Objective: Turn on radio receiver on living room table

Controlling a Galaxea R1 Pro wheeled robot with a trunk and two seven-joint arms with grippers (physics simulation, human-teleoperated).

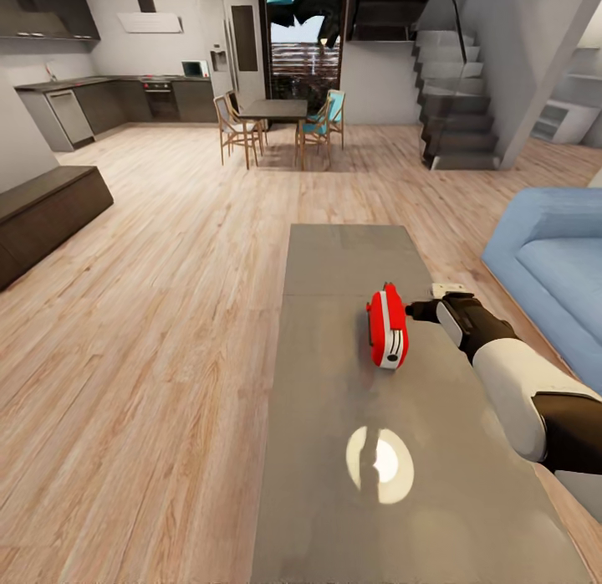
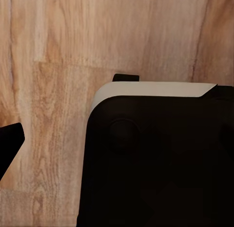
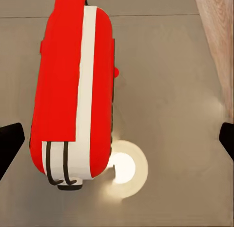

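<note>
Radio receiver (image 1: 387,327) stands on the grey counter (image 1: 334,450). Right gripper (image 1: 415,309) sits just beside it, jaws spread wide, holding nothing. Left gripper's state cannot be told.

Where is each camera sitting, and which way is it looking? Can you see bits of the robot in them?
Head view: high on the robot, looking forward and down over the table and red radio receiver; the right arm and right claw show.
Left wrist view: on the left arm, facing the wood floor; a dark robot part shows.
Right wrist view: above the radio, facing down; dark fingertips at the edges.
Shared: head and right wrist both show radio and table.
</note>
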